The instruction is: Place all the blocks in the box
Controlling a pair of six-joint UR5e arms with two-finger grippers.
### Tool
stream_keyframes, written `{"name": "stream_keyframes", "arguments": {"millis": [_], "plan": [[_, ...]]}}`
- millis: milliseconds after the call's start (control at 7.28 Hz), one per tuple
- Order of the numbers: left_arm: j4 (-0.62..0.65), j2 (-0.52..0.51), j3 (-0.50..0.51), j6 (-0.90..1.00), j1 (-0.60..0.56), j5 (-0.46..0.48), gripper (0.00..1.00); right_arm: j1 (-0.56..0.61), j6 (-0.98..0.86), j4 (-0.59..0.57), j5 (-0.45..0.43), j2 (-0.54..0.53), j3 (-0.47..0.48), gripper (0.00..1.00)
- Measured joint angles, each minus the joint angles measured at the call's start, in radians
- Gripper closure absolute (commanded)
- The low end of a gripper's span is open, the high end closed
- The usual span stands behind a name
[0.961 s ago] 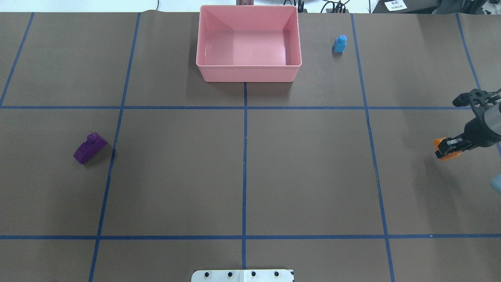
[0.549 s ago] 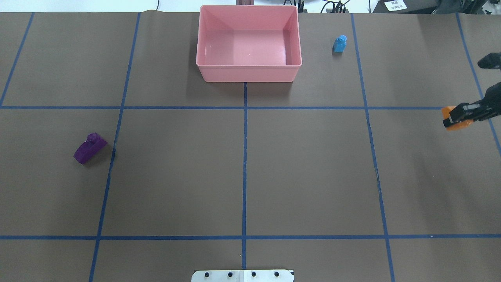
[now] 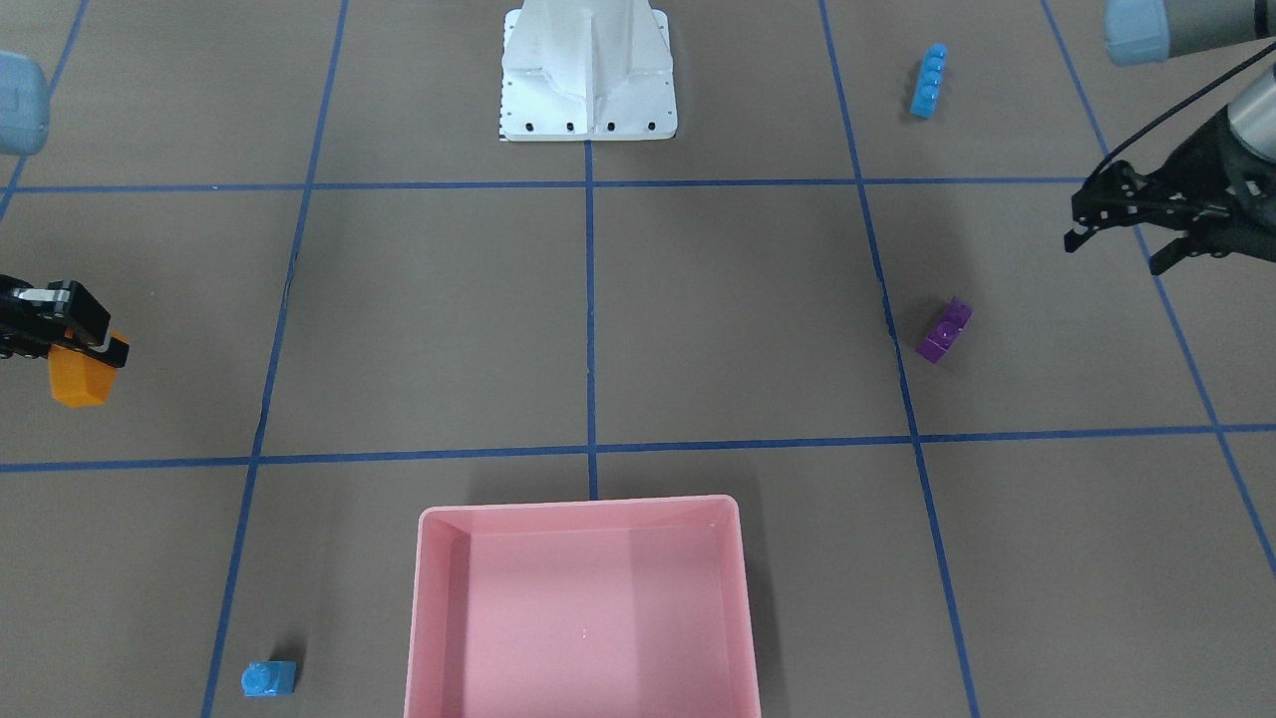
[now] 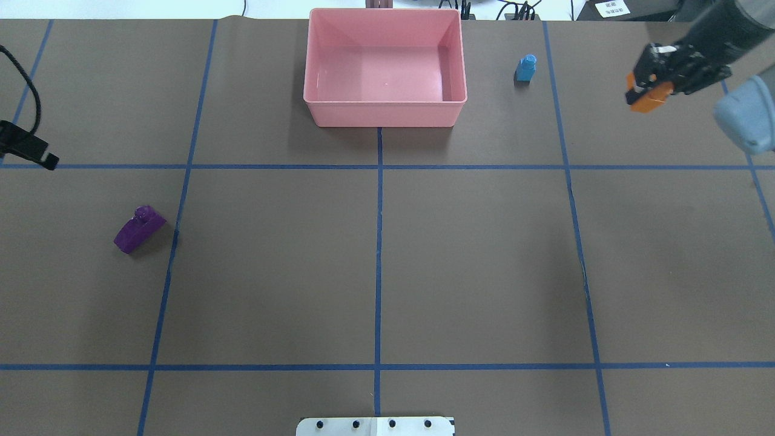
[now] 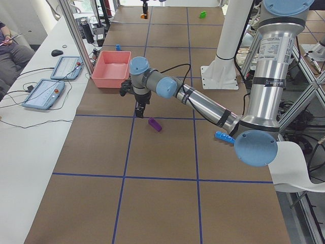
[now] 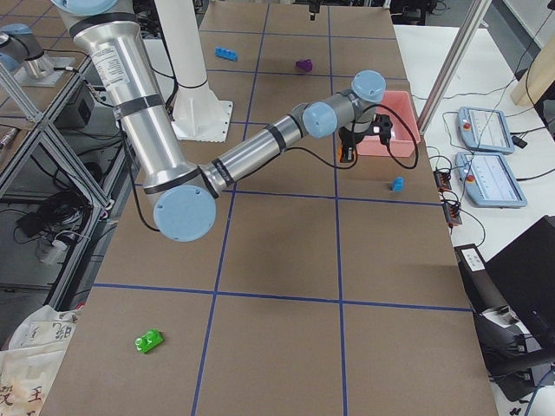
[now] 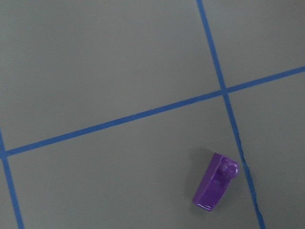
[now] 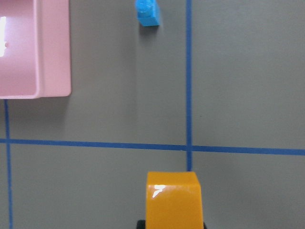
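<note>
My right gripper (image 4: 651, 82) is shut on the orange sloped block (image 4: 649, 97) and holds it above the table, right of the pink box (image 4: 385, 115). The orange block also fills the bottom of the right wrist view (image 8: 172, 198). A small light-blue block (image 4: 525, 68) stands between the box and the gripper. My left gripper (image 3: 1115, 251) is open and empty, above the table and out beyond the purple block (image 4: 139, 229). The long blue block (image 3: 928, 80) lies near the robot's base. The green block (image 6: 150, 341) lies far off on the robot's right side.
The white base plate (image 3: 588, 110) stands at the robot's edge of the table. Blue tape lines divide the brown table cover into squares. Tablets and cables lie on the white bench (image 5: 45, 91) beyond the box.
My right gripper has carried the orange block from the table's right edge toward the far side and a little inward. My left gripper has come into the overhead view at the left edge.
</note>
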Motion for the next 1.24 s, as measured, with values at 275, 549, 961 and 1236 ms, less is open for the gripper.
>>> {"name": "stream_keyframes", "arguments": {"millis": [275, 549, 961, 1236], "plan": [[-0.093, -0.006, 0.012, -0.136, 0.131, 0.102, 0.00, -0.103, 0.241, -0.026, -0.057, 0.251, -0.132, 1.00], [-0.159, -0.019, 0.058, -0.162, 0.209, 0.199, 0.00, -0.161, 0.347, 0.055, -0.131, 0.432, -0.320, 1.00], [-0.268, -0.029, 0.158, -0.164, 0.258, 0.242, 0.00, -0.215, 0.419, 0.297, -0.310, 0.537, -0.535, 1.00], [-0.284, -0.037, 0.185, -0.165, 0.285, 0.244, 0.00, -0.233, 0.427, 0.456, -0.406, 0.605, -0.697, 1.00]]}}
